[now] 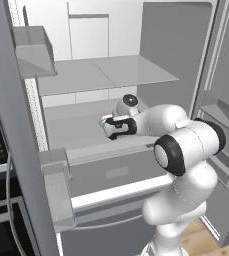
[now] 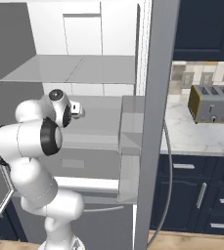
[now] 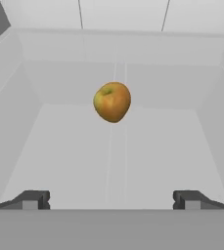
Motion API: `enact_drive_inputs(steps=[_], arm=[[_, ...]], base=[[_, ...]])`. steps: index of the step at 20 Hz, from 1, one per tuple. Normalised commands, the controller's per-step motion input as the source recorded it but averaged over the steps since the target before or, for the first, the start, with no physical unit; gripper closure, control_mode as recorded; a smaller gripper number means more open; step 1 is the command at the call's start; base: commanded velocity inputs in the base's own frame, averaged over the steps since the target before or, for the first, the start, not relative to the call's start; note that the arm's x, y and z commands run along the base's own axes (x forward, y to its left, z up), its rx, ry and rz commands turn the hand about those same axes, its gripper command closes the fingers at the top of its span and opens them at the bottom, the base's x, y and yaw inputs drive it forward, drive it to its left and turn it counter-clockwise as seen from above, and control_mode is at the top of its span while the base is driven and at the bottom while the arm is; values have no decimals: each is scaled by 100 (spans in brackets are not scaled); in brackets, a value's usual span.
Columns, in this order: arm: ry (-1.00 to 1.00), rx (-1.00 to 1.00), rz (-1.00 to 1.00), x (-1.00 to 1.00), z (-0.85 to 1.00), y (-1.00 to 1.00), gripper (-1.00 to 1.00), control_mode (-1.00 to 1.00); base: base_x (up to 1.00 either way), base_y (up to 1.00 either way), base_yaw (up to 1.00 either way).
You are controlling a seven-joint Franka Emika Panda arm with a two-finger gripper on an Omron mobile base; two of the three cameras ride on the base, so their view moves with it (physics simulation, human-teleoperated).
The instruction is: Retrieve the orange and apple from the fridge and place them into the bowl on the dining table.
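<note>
The fridge (image 1: 151, 45) stands open, its white interior facing the base, with a grey glass shelf (image 1: 106, 72) running across the upper part and door bins (image 1: 33, 50) hanging on the door at the 9 o'clock side of the left base view. The white arm reaches in under that shelf, onto the lower shelf level.

In the hand view the claw (image 3: 111, 200) is released, its two dark fingertips (image 3: 33, 199) standing wide apart at the bottom edge with nothing between them. Straight ahead at 12 o'clock from the claw lies the apple (image 3: 112, 101), yellow-green with a reddish-orange blush, resting on the clear glass shelf over the drawer, short of the back wall and well apart from the fingertips. It seems to tilt slightly, stem end toward 11 o'clock, though the rendering is too soft to be sure.

In the right base view a steel toaster (image 2: 213, 103) sits on the pale worktop (image 2: 187, 134) at 3 o'clock, above navy drawers (image 2: 201, 195).
</note>
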Motion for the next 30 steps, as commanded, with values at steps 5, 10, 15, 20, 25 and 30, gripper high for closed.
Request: enact_drive_inputs(steps=[5, 10, 15, 20, 25, 30], arm=[[0, 0, 0, 36, 0, 5, -100, -100], [0, 0, 0, 36, -4, 8, -100, -100], [0, 0, 0, 31, -12, 6, -100, -100], [0, 0, 0, 31, -22, 5, -100, -100], [0, 0, 0, 33, -18, 4, -100, -100], [0, 0, 0, 35, -9, 7, -100, -100]], base=[[0, 0, 0], [0, 0, 0], [0, 0, 0], [0, 0, 0], [0, 0, 0], [0, 0, 0]])
